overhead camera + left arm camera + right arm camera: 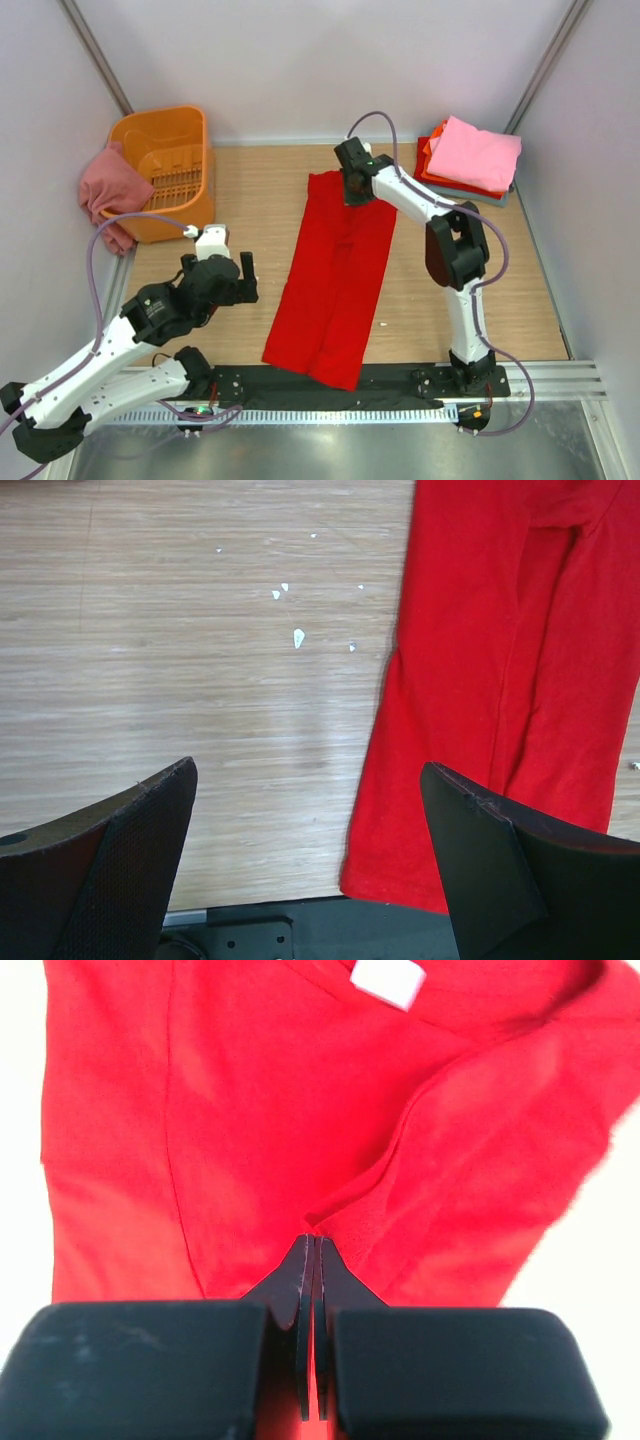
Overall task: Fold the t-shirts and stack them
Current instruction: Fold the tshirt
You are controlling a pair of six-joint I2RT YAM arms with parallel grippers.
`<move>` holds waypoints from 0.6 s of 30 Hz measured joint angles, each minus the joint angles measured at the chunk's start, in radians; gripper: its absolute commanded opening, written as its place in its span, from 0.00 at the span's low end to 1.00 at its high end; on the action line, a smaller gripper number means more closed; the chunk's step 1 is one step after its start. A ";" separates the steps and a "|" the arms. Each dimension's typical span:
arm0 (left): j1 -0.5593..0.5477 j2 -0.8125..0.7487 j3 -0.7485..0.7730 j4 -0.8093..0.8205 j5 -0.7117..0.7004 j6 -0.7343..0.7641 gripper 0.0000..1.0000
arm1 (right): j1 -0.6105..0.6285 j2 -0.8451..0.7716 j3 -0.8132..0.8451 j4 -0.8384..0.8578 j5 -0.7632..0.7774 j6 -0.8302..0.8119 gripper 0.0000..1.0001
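Observation:
A bright red t-shirt (335,280) lies folded into a long strip down the middle of the table, collar end far. My right gripper (355,185) is at that far end. In the right wrist view its jaws (315,1240) are shut on a fold of the red cloth (250,1110), just below the white neck label (388,980). My left gripper (220,262) hovers open left of the strip's middle, with bare wood between its fingers (308,770) and the red hem (500,680) under the right finger. A folded stack with a light pink t-shirt (478,152) on top sits at the back right.
An orange slotted basket (165,170) stands at the back left with a dusty rose t-shirt (108,190) draped over its left side. White crumbs (298,637) dot the wood left of the red shirt. The black base rail (400,380) runs along the near edge.

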 measured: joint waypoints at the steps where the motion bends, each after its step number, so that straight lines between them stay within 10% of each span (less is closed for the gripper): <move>1: 0.000 -0.002 -0.001 0.000 0.000 0.000 0.93 | 0.000 -0.029 -0.030 0.004 0.002 0.006 0.01; 13: 0.000 -0.004 -0.008 0.005 0.011 0.001 0.93 | 0.014 -0.188 -0.473 0.101 0.027 0.146 0.05; 18: 0.000 0.003 -0.010 0.007 0.016 0.004 0.93 | 0.015 -0.304 -0.593 0.113 0.061 0.232 0.56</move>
